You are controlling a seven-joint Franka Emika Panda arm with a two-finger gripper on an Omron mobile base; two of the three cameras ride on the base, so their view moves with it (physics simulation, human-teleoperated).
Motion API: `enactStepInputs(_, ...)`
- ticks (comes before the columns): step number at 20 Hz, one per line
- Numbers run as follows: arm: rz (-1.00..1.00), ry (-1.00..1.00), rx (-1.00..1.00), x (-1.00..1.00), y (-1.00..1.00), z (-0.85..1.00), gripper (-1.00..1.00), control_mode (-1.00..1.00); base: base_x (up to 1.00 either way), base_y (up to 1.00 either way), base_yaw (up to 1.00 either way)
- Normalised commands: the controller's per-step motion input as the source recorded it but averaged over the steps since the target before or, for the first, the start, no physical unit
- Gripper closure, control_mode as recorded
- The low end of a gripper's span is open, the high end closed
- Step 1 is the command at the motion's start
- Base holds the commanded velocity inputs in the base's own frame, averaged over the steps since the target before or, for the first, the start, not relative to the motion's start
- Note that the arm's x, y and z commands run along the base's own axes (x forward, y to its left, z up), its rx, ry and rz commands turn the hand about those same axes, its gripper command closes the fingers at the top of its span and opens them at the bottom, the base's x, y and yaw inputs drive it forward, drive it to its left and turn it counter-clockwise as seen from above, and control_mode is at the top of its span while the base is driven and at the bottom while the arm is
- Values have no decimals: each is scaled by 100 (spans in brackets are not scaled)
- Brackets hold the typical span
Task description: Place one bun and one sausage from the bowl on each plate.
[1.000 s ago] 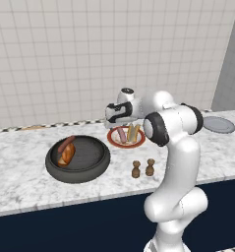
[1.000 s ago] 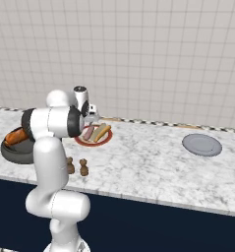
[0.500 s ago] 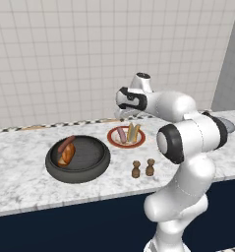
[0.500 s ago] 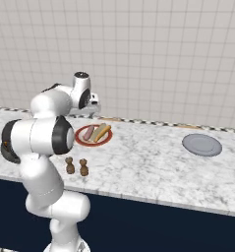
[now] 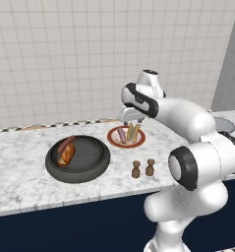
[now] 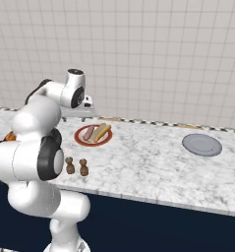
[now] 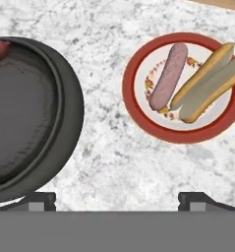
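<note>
The arm (image 5: 188,147) is built of glossy white, rounded shells, thick and bulbous, with smooth tube-like links. Its joints are marked by dark grey to black rings and round dark end caps, one large cap facing outward on a bulky middle segment (image 6: 45,157). A dark grey disc tops the wrist housing. The gripper (image 7: 117,199) ends in two small dark, blocky finger tips (image 7: 40,199) with paler grey faces.
</note>
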Motion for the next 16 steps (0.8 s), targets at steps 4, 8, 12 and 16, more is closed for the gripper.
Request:
enactStepInputs(4,0,12,0,-43,61,14,-100,-100,0,0,0)
enactStepInputs(8,0,19,0,-15,74,1,-100,-100,0,0,0)
enactStepInputs(12,0,28,0,-7,95,11,-100,-100,0,0,0)
enactStepInputs(16,-4,24,0,-39,94,11,-100,-100,0,0,0)
